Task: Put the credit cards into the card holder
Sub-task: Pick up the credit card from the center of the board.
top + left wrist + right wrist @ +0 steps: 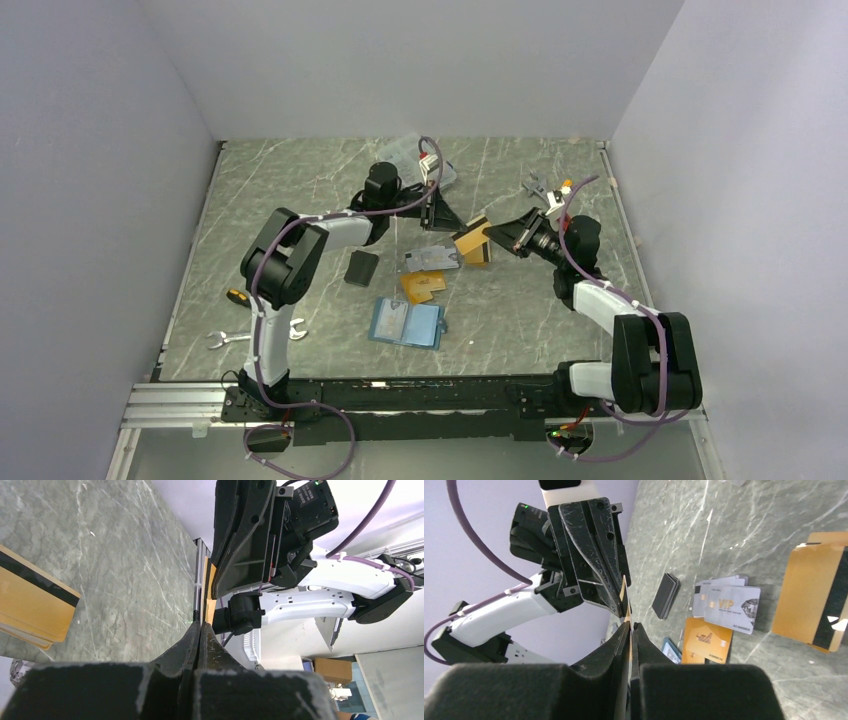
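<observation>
**A:** What is the left gripper [201,626] doing?

**B:** It is pinching a thin orange card [209,600] by one edge. Its fingers are pressing together, with only the card between them. The right gripper [630,626] is gripping the same card from the opposite edge, and its fingers are almost meeting on it. The two are facing each other tip to tip, and the card is held roughly flat between them, above the desk [300,190].

**A:** And what is lying under them?

**B:** An orange stack [809,595] of cards with a dark stripe is lying flat on the desk, below the held card. I cannot tell how many cards are in it. Nearer to the arm bases, some silver cards [432,258] with print are lying fanned and overlapping. A second orange card [423,287] is lying just beside their near edge.

**A:** Where is the card holder [407,323] lying?

**B:** It is lying open on the desk, with the lighter blue inside facing up. It is near the second orange card, on the side of the bases, and apart from both grippers.

**A:** Is anything else lying around?

**B:** A black case [361,267] is lying left of the silver cards. A clear box [415,155] is sitting at the far edge, behind the left arm. A wrench [225,340] is lying near the left front corner.
</observation>
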